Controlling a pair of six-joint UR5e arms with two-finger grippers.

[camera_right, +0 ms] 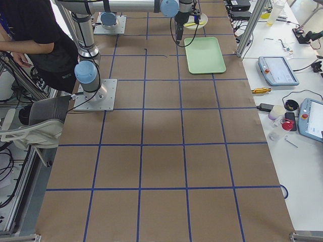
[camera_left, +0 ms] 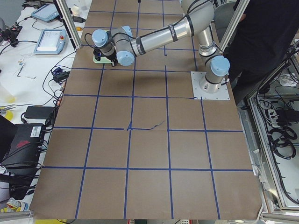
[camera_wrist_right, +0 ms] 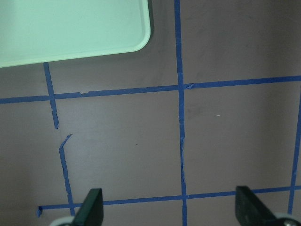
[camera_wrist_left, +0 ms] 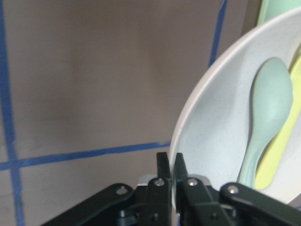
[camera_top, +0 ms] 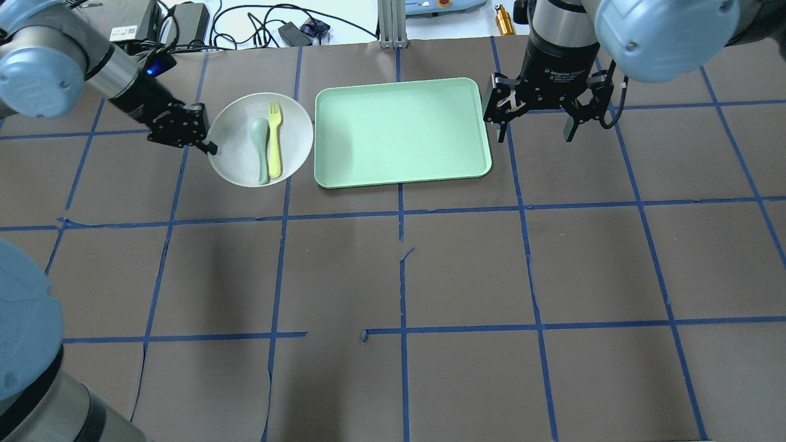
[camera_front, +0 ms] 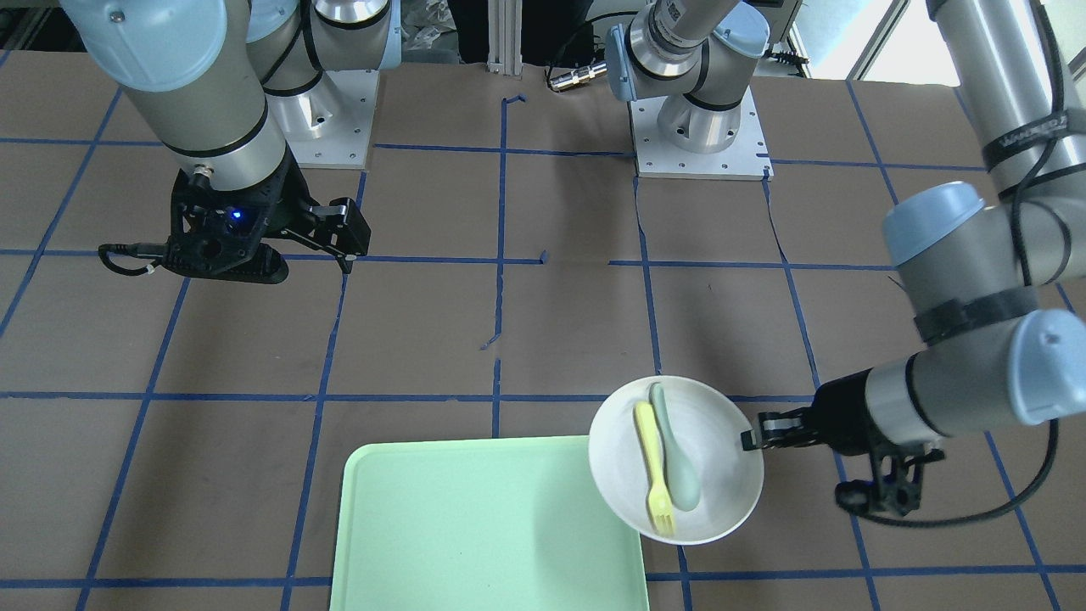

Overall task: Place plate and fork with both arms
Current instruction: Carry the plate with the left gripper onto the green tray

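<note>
The white plate is just left of the mint-green tray at the far side of the table. The yellow fork lies in it beside a grey-green spoon. My left gripper is shut on the plate's near-left rim; the left wrist view shows its fingers pinching the rim of the plate. In the front view the plate overlaps the tray's edge. My right gripper is open and empty, above the table just right of the tray.
The table is brown paper with a blue tape grid. The tray's corner shows in the right wrist view above bare table. Cables and devices lie beyond the far edge. A person stands by the robot bases in the side views.
</note>
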